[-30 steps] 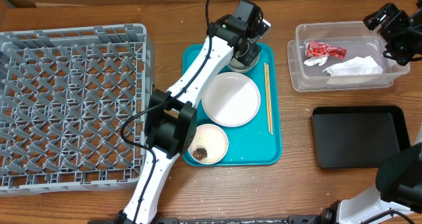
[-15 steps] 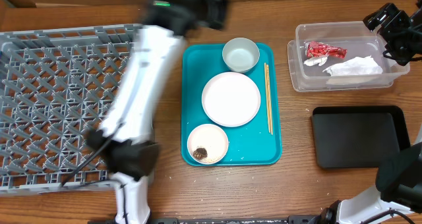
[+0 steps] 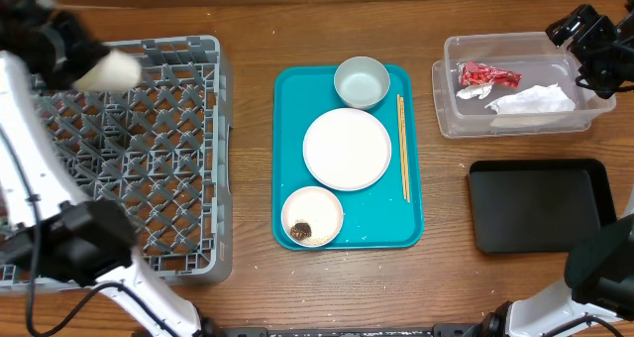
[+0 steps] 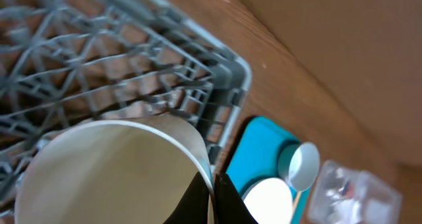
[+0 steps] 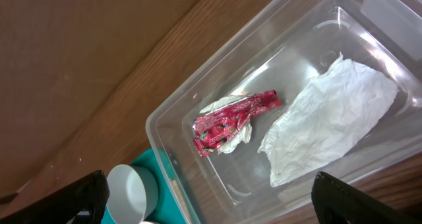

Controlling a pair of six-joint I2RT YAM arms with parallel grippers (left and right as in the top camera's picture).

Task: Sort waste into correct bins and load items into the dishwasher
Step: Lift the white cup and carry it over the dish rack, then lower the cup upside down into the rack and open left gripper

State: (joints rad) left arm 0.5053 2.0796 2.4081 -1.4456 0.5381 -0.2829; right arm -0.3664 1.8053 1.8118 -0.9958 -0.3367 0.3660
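left gripper (image 4: 212,191) pinches the rim of a cup (image 4: 112,165), clamped on its wall, above the far left part of the rack (image 3: 178,129). the cup is plain cream and empty. blurred overhead, it looks tipped sideways, its length running left-right.

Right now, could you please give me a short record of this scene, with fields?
Left hand: shut on cup rim, over dishwasher rack
Right hand: open, above clear bin
Bin contents: red wrapper, tissue
Teal tray: bowl, plate, small plate with scraps, chopsticks
Black tray: right side, holds nothing
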